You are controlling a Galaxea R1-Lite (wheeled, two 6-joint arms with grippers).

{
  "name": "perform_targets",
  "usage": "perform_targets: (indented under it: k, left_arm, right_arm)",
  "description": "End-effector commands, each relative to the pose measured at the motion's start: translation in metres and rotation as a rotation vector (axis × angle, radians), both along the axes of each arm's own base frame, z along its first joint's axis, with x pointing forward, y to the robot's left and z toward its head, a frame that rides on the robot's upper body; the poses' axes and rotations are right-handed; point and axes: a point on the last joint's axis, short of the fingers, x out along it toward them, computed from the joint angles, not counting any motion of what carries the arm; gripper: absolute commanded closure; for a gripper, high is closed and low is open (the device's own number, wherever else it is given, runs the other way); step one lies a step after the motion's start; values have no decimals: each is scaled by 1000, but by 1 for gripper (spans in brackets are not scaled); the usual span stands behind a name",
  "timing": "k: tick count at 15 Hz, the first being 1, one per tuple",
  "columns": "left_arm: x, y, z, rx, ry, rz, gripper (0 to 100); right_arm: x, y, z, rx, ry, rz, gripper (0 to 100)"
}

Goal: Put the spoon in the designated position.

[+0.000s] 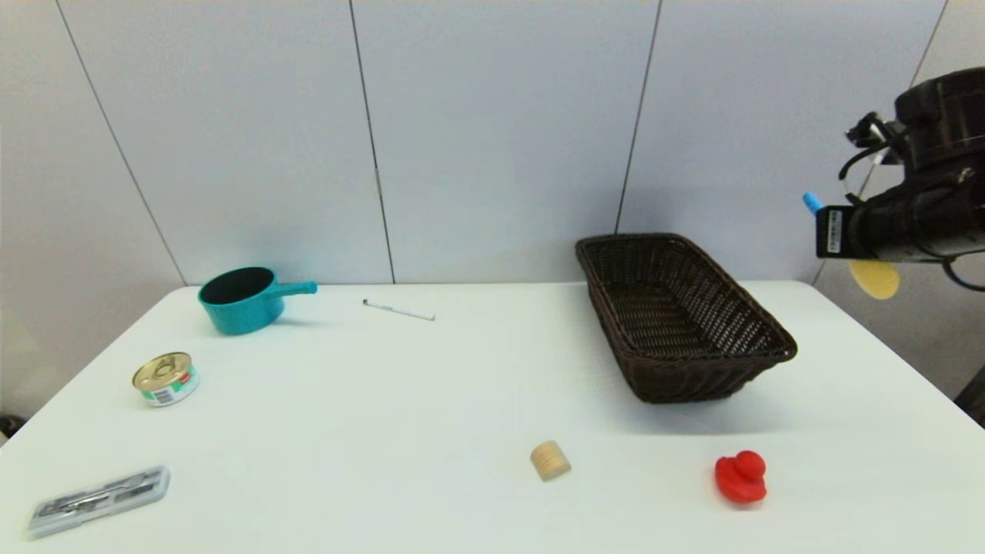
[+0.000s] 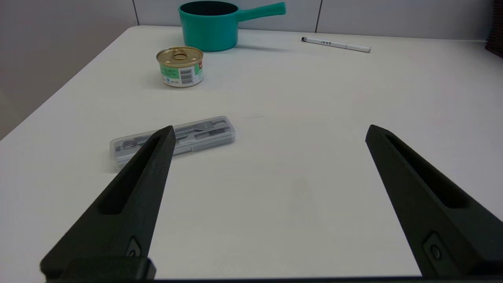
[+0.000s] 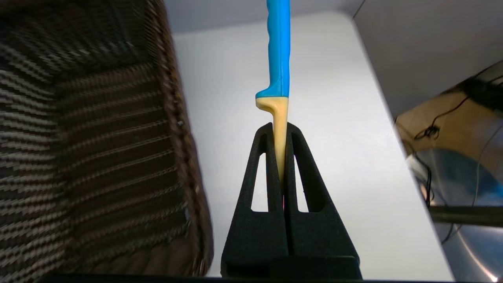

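The spoon [image 3: 278, 51] has a bright blue handle and a pale yellow neck, and my right gripper [image 3: 279, 129] is shut on that neck. In the head view the right gripper [image 1: 840, 235] is high at the far right, above and to the right of the table's back right corner. There the spoon's [image 1: 875, 278] yellow bowl hangs below the gripper and its blue handle tip pokes out above. A dark wicker basket [image 1: 677, 323] stands below and to the left of it, also in the right wrist view as the basket [image 3: 98, 137]. My left gripper [image 2: 271, 131] is open and low over the table's front left.
A teal pot [image 1: 246, 298] and a white pen [image 1: 399, 310] lie at the back left. A tin can [image 1: 165, 378] and a clear case [image 1: 100, 500] sit on the left. A wooden cylinder [image 1: 549, 460] and a red duck [image 1: 741, 477] sit near the front.
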Motion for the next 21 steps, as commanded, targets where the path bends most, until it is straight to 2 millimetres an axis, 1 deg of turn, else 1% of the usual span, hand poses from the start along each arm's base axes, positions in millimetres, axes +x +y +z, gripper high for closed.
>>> perform_targets:
  k: [1,3,5,9,11,15,18,21]
  left_arm:
    - [0,0,0,0,3,1,0]
    - [0,0,0,0,3,-1,0]
    - [0,0,0,0,3,-1,0]
    - [0,0,0,0,3,-1,0]
    - [0,0,0,-2,3,-1,0]
    - [0,0,0,0,3,-1,0]
    - [0,0,0,0,3,-1,0]
    - [0,0,0,0,3,-1,0]
  right_arm:
    - [69,-10,-69,2,103,24,100]
    - [86,-17,-87,-2,100,44,100]
    - [97,-28,-104,-33,127,45,100]
    - [104,-52,-113,-70,120,124,100]
    - [107,-58,-120,-55,122,139,100]
    - [112,-61,-130,26,104,234,100]
    - [115,-61,-133,71,86,290,100]
    - [115,-61,-136,79,94,288,100]
